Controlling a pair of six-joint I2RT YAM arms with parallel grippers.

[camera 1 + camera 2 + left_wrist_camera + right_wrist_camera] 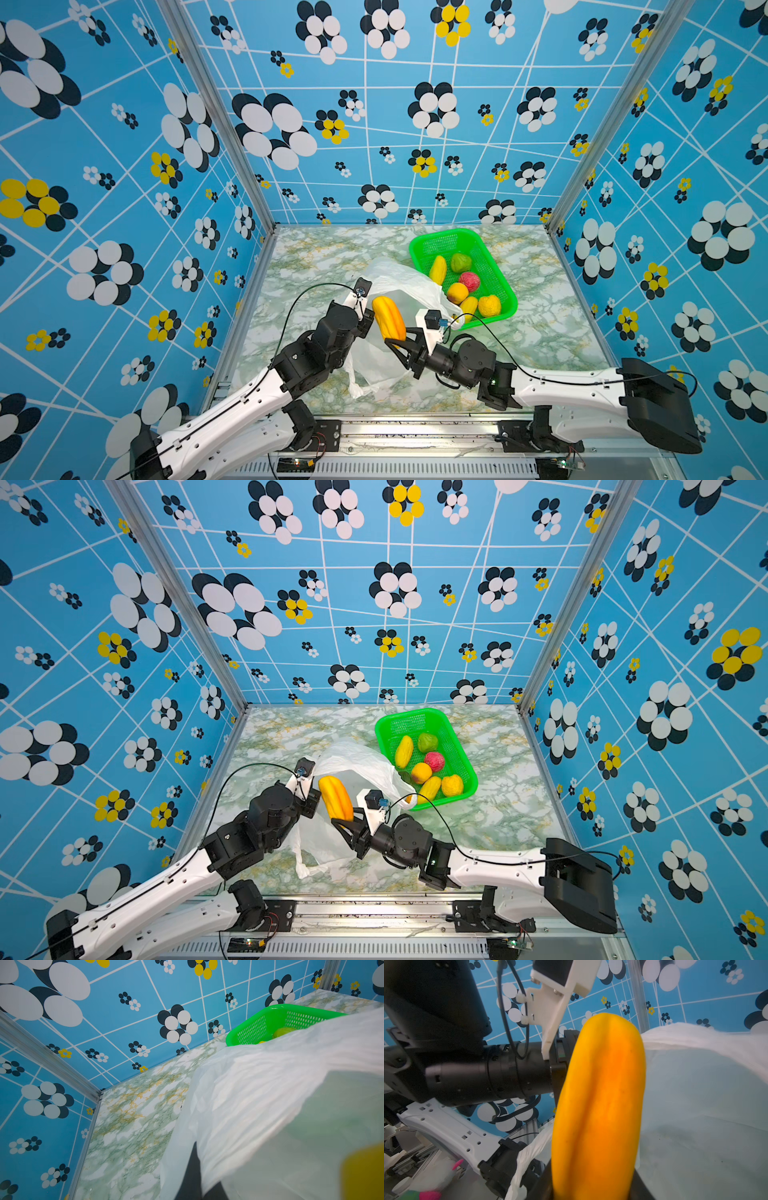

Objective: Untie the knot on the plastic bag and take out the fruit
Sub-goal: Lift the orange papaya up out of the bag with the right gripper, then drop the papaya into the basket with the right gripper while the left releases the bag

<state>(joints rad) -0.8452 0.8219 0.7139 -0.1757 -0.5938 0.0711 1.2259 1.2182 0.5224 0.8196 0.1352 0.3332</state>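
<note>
Where flowered blue walls [415,66] enclose the marbled tabletop [316,257], the plastic bag [399,278] lies

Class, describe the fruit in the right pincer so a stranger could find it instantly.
Find the white plastic bag in the middle of the marble table. Over it the right pincer holds one fruit: long, ribbed, yellow-orange, bigger than any piece in the green basket.

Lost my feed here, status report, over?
Left gripper shut on plastic bag. Right gripper shut on long yellow-orange fruit. Bag edge between it and green basket.
</note>
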